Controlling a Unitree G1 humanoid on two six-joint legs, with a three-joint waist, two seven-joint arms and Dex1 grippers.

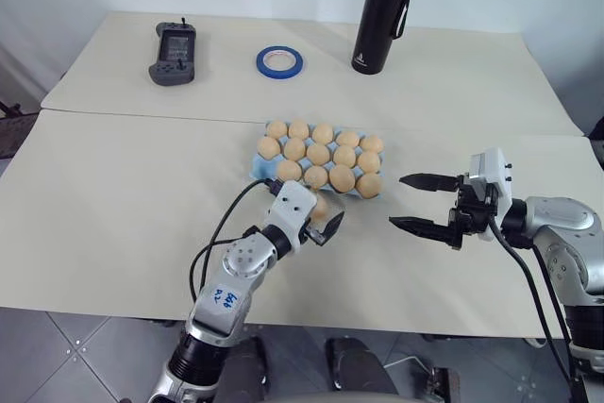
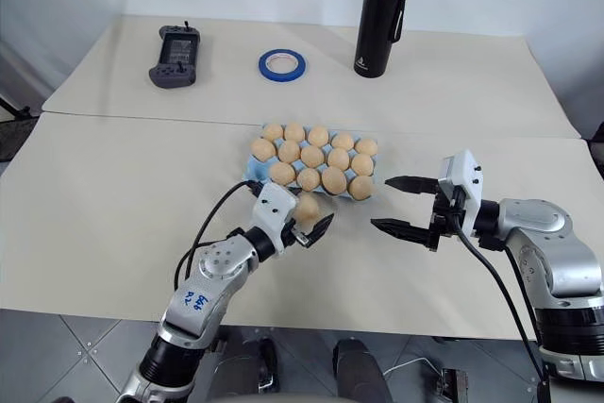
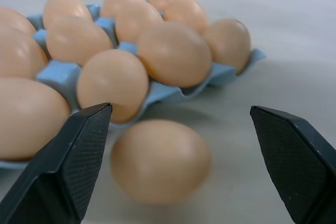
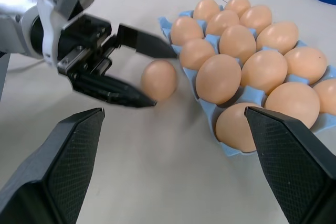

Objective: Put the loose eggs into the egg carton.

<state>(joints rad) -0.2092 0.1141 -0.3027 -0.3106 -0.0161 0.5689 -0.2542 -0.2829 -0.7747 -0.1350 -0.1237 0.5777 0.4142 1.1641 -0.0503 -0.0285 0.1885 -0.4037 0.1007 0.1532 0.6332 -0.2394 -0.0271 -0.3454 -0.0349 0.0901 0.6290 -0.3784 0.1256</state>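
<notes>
The light blue egg carton lies mid-table, and every cup but the one at the front left corner holds a tan egg. One loose egg rests on the table against the carton's near edge. My left gripper is open and low over the table, with the loose egg between its fingertips and a gap on each side. The right wrist view shows that egg sitting at the left gripper's tips. My right gripper hovers open and empty to the right of the carton, pointing toward it.
A black bottle stands at the back, with a blue tape ring and a dark handheld game console to its left. A seam crosses the table behind the carton. The table's front edge runs beneath my arms.
</notes>
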